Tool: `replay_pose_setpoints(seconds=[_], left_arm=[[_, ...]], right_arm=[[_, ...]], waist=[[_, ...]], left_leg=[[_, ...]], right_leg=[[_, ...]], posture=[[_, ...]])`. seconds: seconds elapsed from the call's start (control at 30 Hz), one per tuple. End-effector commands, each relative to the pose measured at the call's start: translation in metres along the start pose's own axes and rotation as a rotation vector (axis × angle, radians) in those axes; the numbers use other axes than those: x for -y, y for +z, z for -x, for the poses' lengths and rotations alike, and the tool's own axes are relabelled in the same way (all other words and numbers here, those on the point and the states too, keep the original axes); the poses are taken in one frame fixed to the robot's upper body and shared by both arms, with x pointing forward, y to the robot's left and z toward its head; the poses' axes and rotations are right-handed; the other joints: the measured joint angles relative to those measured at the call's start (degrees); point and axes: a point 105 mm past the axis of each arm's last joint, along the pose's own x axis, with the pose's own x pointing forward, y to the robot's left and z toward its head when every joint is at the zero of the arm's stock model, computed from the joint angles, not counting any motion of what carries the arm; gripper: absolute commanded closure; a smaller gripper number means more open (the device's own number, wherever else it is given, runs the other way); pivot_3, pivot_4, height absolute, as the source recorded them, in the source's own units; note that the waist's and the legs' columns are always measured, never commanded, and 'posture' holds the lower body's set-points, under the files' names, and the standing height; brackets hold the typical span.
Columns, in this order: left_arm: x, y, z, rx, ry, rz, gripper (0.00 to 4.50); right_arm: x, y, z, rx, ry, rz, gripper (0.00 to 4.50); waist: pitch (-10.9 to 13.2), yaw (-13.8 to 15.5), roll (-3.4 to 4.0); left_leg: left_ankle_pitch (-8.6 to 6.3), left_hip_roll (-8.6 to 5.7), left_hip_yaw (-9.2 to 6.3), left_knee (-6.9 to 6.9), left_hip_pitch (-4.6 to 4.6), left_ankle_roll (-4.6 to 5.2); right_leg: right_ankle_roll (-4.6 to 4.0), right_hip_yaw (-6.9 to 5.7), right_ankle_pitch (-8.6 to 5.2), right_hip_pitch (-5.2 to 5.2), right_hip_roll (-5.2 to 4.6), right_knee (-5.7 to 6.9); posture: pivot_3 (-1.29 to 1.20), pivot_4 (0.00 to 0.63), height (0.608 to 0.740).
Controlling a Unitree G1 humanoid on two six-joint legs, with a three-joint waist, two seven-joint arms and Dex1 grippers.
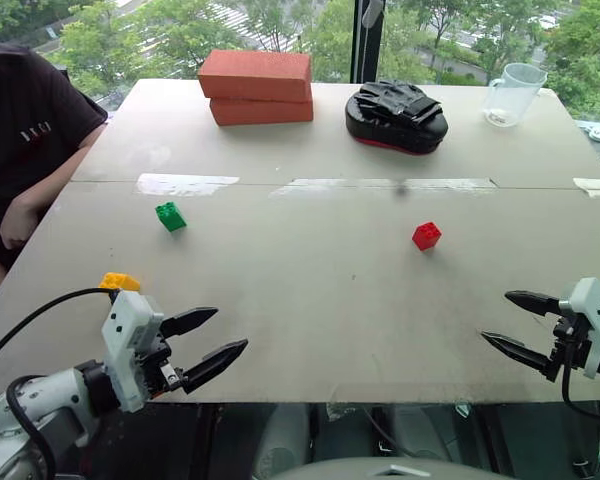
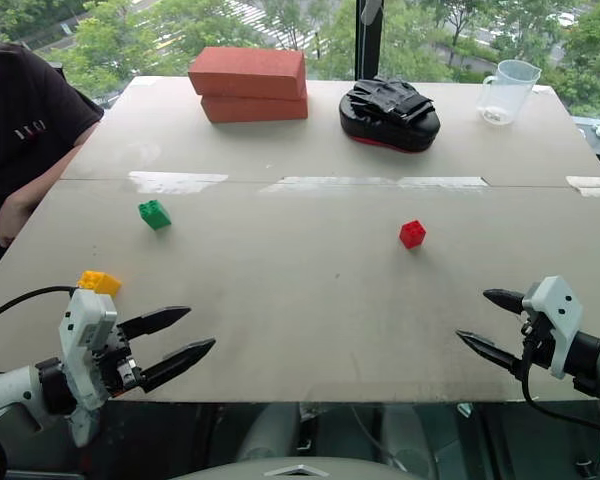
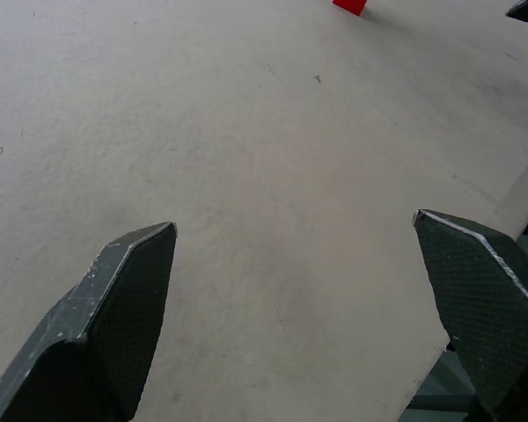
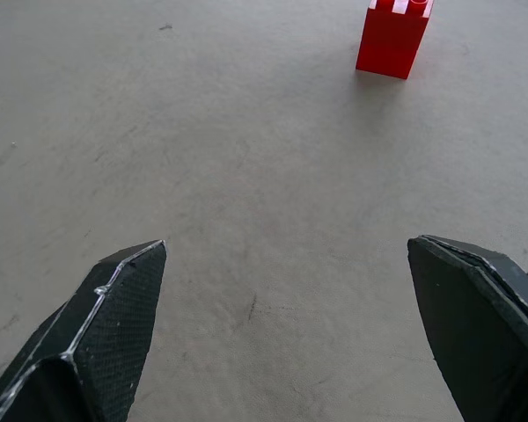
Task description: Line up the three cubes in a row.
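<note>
Studded plastic cubes — red (image 1: 426, 235), green (image 1: 170, 216), yellow (image 1: 120, 282) — lie scattered; left pincer (image 1: 228, 334) and right pincer (image 1: 496, 320) gape wide, empty.

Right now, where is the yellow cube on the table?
In the head views, the yellow cube lies near the table's front left edge, just beyond the open left gripper and in front of the green cube.

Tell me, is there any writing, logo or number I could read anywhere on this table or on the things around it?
Small white print on the chest of the person's black shirt: too small and blurred to read.
Clear plastic measuring jug at the far edge: any scale marks cannot be made out.
Nothing else here carries legible text.
</note>
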Motion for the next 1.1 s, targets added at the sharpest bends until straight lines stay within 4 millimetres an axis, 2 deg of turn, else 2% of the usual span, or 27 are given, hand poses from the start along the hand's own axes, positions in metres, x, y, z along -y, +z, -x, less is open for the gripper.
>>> replay_pose_setpoints(seconds=[0.03, 0.07, 0.13, 0.2, 0.3, 0.37, 0.5, 0.67, 0.9, 0.93, 0.97, 1.1], left_arm=[[0.003, 0.011, -0.002, 0.046, -0.002, -0.050, 0.09], [0.002, 0.015, -0.005, 0.071, -0.003, -0.044, 0.09], [0.005, 0.027, -0.013, 0.113, -0.031, -0.054, 0.09], [0.018, 0.045, -0.022, 0.148, -0.109, -0.114, 0.09], [0.030, 0.054, -0.028, 0.142, -0.178, -0.174, 0.09], [0.039, 0.056, -0.031, 0.125, -0.230, -0.214, 0.09], [0.043, 0.061, -0.035, 0.125, -0.261, -0.236, 0.09], [0.050, 0.059, -0.039, 0.112, -0.322, -0.238, 0.09], [0.047, 0.062, -0.041, 0.106, -0.322, -0.274, 0.09], [0.047, 0.062, -0.041, 0.109, -0.321, -0.270, 0.06], [0.047, 0.061, -0.041, 0.105, -0.318, -0.268, 0.06], [0.047, 0.057, -0.038, 0.093, -0.300, -0.260, 0.06]], right_arm=[[0.007, 0.013, -0.002, 0.067, -0.065, 0.043, 0.00], [0.009, 0.019, -0.008, 0.097, -0.093, 0.049, 0.00], [0.009, 0.046, -0.021, 0.194, -0.163, 0.081, 0.00], [0.013, 0.071, -0.035, 0.192, -0.250, 0.074, 0.00], [0.022, 0.081, -0.048, 0.118, -0.348, 0.010, 0.00], [0.019, 0.088, -0.064, 0.100, -0.307, -0.041, 0.00], [0.024, 0.087, -0.088, 0.000, -0.304, -0.148, 0.00], [0.042, 0.084, -0.105, -0.084, -0.298, -0.220, 0.00], [0.070, 0.079, -0.130, -0.150, -0.350, -0.185, 0.00], [0.072, 0.080, -0.133, -0.142, -0.346, -0.193, 0.51], [0.073, 0.082, -0.136, -0.133, -0.336, -0.189, 0.73], [0.072, 0.088, -0.143, -0.129, -0.282, -0.165, 2.66]], waist=[[0.0, 0.0, 0.00], [0.0, -0.1, -0.01], [0.0, -0.1, -0.01], [0.0, -0.1, 0.10], [0.0, -0.1, 0.05], [0.0, -0.1, -0.02], [0.0, 0.0, 0.01], [0.0, -0.1, 0.08], [0.1, -0.4, 0.09], [0.1, -0.4, 0.09], [0.1, -0.4, 0.09], [0.1, -0.7, 0.09]], left_leg=[[0.00, 0.00, 0.00, 0.00, 0.00, 0.00], [-0.01, 0.00, 0.01, -0.01, -0.01, 0.02], [-0.01, 0.00, 0.03, 0.00, -0.01, 0.02], [-0.01, 0.01, 0.02, 0.02, 0.02, 0.01], [0.00, -0.01, 0.05, 0.05, 0.06, 0.00], [0.00, -0.02, 0.04, 0.05, 0.03, -0.01], [0.08, -0.04, 0.03, -0.01, -0.11, -0.14], [0.01, -0.11, 0.14, -0.02, -0.24, -0.01], [0.00, -0.10, 0.21, -0.01, -0.21, 0.02], [0.00, -0.08, 0.21, -0.01, -0.20, 0.02], [0.00, -0.08, 0.22, -0.01, -0.21, 0.02], [0.00, -0.04, 0.25, -0.02, -0.22, 0.01]], right_leg=[[0.00, 0.00, 0.00, 0.00, 0.00, 0.00], [0.00, 0.01, 0.00, 0.00, 0.01, -0.01], [0.00, 0.04, 0.00, -0.01, 0.03, -0.01], [0.00, 0.07, 0.01, -0.02, 0.04, 0.08], [-0.02, 0.13, 0.03, -0.02, 0.02, 0.16], [-0.10, 0.12, 0.07, -0.05, 0.02, 0.16], [-0.10, 0.11, 0.07, -0.18, 0.03, 0.12], [-0.05, 0.20, 0.10, -0.34, 0.06, 0.13], [0.12, 0.20, 0.20, -0.39, 0.22, 0.17], [0.13, 0.22, 0.20, -0.39, 0.24, 0.18], [0.14, 0.23, 0.20, -0.41, 0.24, 0.19], [0.15, 0.26, 0.21, -0.44, 0.26, 0.20]], posture=[[0.00, 0.150, 0.740], [0.00, 0.150, 0.740], [0.00, 0.150, 0.740], [0.00, 0.150, 0.740], [0.00, 0.150, 0.740], [0.00, 0.150, 0.740], [0.00, 0.150, 0.740], [0.00, 0.150, 0.740], [0.00, 0.150, 0.740], [0.00, 0.150, 0.740], [0.00, 0.150, 0.740], [0.00, 0.150, 0.740]])
